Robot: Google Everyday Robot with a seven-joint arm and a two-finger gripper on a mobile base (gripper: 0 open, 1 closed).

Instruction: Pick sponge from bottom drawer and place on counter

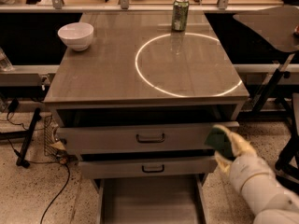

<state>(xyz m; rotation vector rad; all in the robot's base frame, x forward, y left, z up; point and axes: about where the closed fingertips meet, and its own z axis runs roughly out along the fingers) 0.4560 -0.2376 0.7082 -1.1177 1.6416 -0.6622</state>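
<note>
- Your gripper (224, 143) is low at the right front corner of the cabinet, level with the upper handled drawer (103, 139) and just off its right end
- It is closed around the sponge (216, 141); you can see the dark green face turned towards the cabinet, with the pale fingers (238, 146) wrapped behind and over it
- The sponge is off the ground, clear of the bottom drawer (149, 202) and well below the surface (103, 73)
- The white padded arm (261, 190) runs from the gripper down to the lower right corner of your view
- The bottom drawer is pulled out furthest, a flat grey tray under the two handled ones; its floor shows bare
- The middle drawer (117, 168) is out a little, and the upper one sits further out
- On the surface, a white circle (136, 62) marks the right half
- A white bowl (75, 35) stands near the back left corner, well apart from the circle
- A green drink can (180, 14) stands upright at the back, just touching the far edge of the circle
</note>
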